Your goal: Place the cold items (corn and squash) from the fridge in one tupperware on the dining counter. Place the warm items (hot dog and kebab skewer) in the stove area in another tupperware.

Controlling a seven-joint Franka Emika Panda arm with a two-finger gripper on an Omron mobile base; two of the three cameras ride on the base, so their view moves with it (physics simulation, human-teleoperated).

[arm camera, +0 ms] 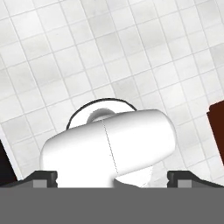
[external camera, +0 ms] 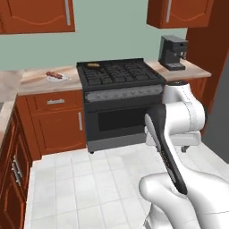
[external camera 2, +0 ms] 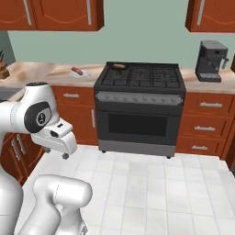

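Note:
The black stove (external camera: 118, 76) (external camera 2: 140, 79) stands ahead between red-brown cabinets. A small orange-tan hot dog (external camera: 92, 65) (external camera 2: 119, 66) lies on its back left burner grate. On the beige counter to the stove's left, a kebab skewer (external camera: 54, 74) (external camera 2: 78, 70) of dark red chunks rests on a pale plate. My gripper (arm camera: 113, 178) is open and holds nothing; it points down at the white floor tiles, far from the stove, with the arm folded close to the base. The squash, corn, both tupperwares and the dining counter are out of view.
A dark coffee machine (external camera: 172, 53) (external camera 2: 211, 59) sits on the counter right of the stove. A knife block (external camera 2: 3, 69) stands at the far left. A tall grey panel (external camera: 220, 120) rises at the right edge. White tiled floor (external camera 2: 151, 193) lies before the stove.

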